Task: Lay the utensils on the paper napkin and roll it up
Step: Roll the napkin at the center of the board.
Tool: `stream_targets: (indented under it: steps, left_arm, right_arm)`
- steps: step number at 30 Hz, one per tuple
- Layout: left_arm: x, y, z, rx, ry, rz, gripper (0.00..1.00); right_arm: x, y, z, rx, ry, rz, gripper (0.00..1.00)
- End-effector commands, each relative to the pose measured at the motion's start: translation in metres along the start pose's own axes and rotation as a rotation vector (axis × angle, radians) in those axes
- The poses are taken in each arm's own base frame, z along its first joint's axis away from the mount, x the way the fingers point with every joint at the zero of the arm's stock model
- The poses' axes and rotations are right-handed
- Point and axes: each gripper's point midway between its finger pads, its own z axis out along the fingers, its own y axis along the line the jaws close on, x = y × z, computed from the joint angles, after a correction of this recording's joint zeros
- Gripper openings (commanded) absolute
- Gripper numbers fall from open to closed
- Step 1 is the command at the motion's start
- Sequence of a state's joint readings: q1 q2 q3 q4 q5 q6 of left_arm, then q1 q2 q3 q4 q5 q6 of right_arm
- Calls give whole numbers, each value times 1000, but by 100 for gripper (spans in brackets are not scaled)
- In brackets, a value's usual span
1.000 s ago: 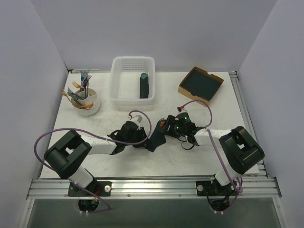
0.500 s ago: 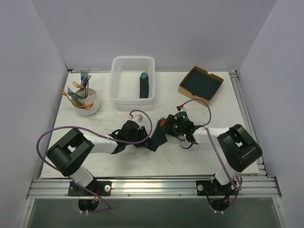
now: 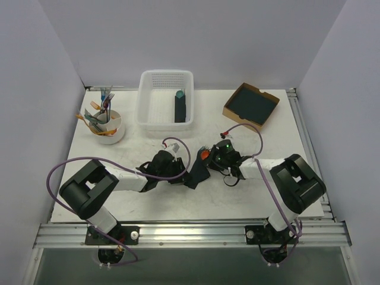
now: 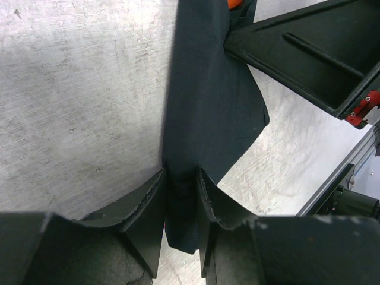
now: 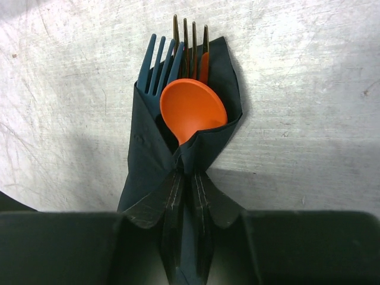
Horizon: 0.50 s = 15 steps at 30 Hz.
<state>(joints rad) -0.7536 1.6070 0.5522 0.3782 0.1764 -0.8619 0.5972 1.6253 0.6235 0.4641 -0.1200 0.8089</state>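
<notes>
My right claw (image 5: 185,178) has just pinched shut on the napkin (image 5: 145,157), utensils (image 5: 191,110) poking out ahead — left claw (image 4: 181,181) clamps its other end, so rolling looks nearly done.

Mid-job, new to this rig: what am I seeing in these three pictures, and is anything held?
Two robot arms, each ending in a two-finger pincer, work over a white table. The overhead picture looks down from behind them; the other two come from wrist cameras. The left pincer and the right pincer each clamp one end of a near-black paper napkin wrapped round an orange plastic spoon and forks. Further back stand a white mesh basket, a brown cardboard box and a white cup of cutlery.
</notes>
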Motion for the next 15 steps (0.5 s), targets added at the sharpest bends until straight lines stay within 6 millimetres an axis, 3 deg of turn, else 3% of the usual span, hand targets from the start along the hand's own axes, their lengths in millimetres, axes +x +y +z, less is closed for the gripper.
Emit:
stream_targets:
  steps: [1, 8, 15]
  left_arm:
    - [46, 52, -5, -180, 150, -10, 36]
    - [43, 49, -6, -166, 140, 0, 52]
    - [14, 39, -21, -140, 81, 26, 75]
  right_arm:
    - [45, -53, -2, 198, 153, -34, 10]
    - [46, -50, 0, 182, 158, -35, 0]
    - [45, -46, 1, 161, 152, -47, 0]
